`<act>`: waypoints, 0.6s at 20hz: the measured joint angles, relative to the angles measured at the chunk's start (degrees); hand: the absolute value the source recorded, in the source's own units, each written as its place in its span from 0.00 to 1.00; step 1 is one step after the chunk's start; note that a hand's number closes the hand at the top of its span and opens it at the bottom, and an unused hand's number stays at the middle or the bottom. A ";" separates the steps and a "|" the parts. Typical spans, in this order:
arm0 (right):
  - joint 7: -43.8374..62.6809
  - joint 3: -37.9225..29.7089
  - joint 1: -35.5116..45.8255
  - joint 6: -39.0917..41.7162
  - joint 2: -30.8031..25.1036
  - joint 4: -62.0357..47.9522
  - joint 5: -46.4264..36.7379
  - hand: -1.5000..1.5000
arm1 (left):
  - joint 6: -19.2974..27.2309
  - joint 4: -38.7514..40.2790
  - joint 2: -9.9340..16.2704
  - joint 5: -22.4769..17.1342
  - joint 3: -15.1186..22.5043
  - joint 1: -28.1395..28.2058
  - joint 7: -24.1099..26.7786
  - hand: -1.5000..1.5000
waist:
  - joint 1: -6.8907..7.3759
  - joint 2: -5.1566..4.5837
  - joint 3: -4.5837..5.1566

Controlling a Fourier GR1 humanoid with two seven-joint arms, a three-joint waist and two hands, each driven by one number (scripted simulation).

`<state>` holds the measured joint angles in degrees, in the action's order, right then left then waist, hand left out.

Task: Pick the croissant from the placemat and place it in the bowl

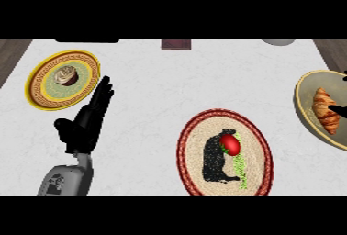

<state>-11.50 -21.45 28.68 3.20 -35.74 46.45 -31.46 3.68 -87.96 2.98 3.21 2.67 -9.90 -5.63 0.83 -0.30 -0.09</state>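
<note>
The golden-brown croissant (325, 110) lies inside the beige bowl (299, 97) at the counter's right edge. Only a small black part of my right hand (338, 109) shows at the right border, touching or just over the croissant. The oval woven placemat (193, 137), with a dark red rim, sits in the lower middle. It carries a black, red and green shape and no croissant. My left hand (85, 121) rests open at the left, fingers straight and pointing up, holding nothing.
A yellow patterned plate (42, 94) with a cupcake (66, 75) sits at the upper left, just beyond my left hand. Along the back edge stand a dark object (86, 41), a dark red item (177, 44) and a pale round thing (278, 41).
</note>
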 measured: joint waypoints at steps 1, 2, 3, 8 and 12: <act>-1.22 -0.21 0.14 0.51 0.46 -0.71 0.81 0.00 | -0.44 -0.35 0.44 -0.43 -0.42 -0.16 -0.52 0.50 | -0.08 0.05 0.00; -2.41 -0.62 0.79 1.08 0.43 -1.59 1.64 0.00 | -0.66 -0.58 0.57 -0.52 -0.48 0.55 -0.12 0.50 | -0.08 0.07 -0.01; -4.07 -1.49 1.46 1.51 0.15 -2.94 2.70 0.00 | -0.91 -0.48 0.59 -0.53 -0.37 1.32 0.40 0.50 | -0.01 0.06 -0.01; -10.24 -6.04 1.86 1.55 0.28 -3.15 8.48 0.00 | -0.24 -0.60 -0.05 0.17 0.04 2.08 1.07 0.50 | -0.53 0.21 0.03; -9.02 -9.13 2.32 2.27 -0.22 -0.94 12.88 0.00 | -0.37 -0.55 0.31 -0.36 -0.92 1.19 -0.02 0.50 | -0.80 0.33 0.09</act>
<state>-20.52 -30.58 31.00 5.46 -35.96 45.51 -18.58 3.30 -88.50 3.28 2.85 1.76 -8.71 -5.65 0.02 0.03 0.00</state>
